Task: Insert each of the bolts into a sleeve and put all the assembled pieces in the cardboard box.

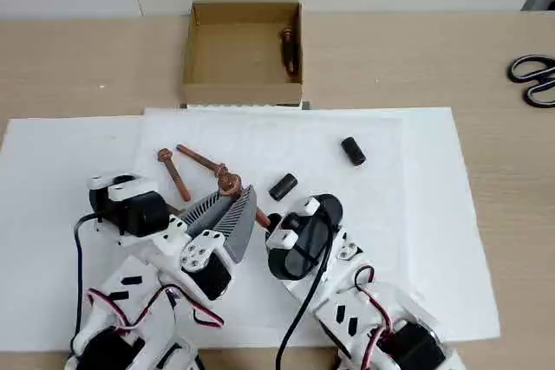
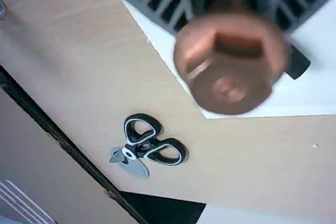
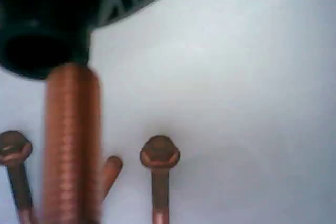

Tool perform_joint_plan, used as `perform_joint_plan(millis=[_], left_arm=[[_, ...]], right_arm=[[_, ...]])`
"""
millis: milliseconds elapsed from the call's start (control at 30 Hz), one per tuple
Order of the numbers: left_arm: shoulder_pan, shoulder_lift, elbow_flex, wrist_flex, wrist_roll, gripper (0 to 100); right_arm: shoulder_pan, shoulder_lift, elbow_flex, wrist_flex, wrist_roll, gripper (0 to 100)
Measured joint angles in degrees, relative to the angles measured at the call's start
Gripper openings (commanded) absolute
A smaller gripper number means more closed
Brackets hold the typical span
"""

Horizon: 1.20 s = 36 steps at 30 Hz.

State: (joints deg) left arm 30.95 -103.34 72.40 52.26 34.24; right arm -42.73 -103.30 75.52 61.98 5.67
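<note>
My left gripper (image 1: 232, 207) (image 2: 230, 3) is shut on a copper bolt (image 1: 229, 184) (image 2: 231, 64), whose hex head points toward the box. The bolt's threaded shaft (image 3: 71, 140) runs to the mouth of a black sleeve (image 3: 31, 51) (image 1: 272, 219), on which my right gripper (image 1: 276, 224) is shut. Two loose bolts (image 1: 173, 175) (image 1: 199, 159) lie on the white paper to the left. Two loose sleeves (image 1: 283, 186) (image 1: 353, 151) lie to the right. The cardboard box (image 1: 198, 49) at the back holds one assembled piece (image 1: 289, 49).
White paper (image 1: 416, 240) covers the wooden table in front of the box. Scissors (image 1: 533, 80) (image 2: 147, 145) lie at the far right edge. In the right wrist view, further bolts (image 3: 160, 156) (image 3: 13, 148) lie on the paper beyond the held shaft.
</note>
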Motion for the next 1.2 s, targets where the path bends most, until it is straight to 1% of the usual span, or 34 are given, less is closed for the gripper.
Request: perform_joint_plan(millis=[200,400,567,800,1067,1200], left_arm=[[1.1,0.0,1.2,-0.2,0.5,1],[1.9,-0.1,2.9,-4.0,1.8,1],[1.9,-0.1,3.3,-4.4,2.1,1],[1.9,-0.1,3.3,-3.6,-2.5,1],[2.5,0.0,3.0,-3.3,-3.1,1],[4.5,0.0,3.4,-3.3,-3.6,1]], right_arm=[[0.0,0.0,0.1,0.0,0.0,0.2],[-2.0,0.0,0.1,0.1,0.0,0.2],[-2.1,0.0,0.2,0.1,0.0,0.2],[-2.1,0.1,0.2,0.1,0.0,0.2],[-2.1,0.0,0.1,0.0,0.0,0.2],[-2.1,0.0,0.0,0.0,0.0,0.2]])
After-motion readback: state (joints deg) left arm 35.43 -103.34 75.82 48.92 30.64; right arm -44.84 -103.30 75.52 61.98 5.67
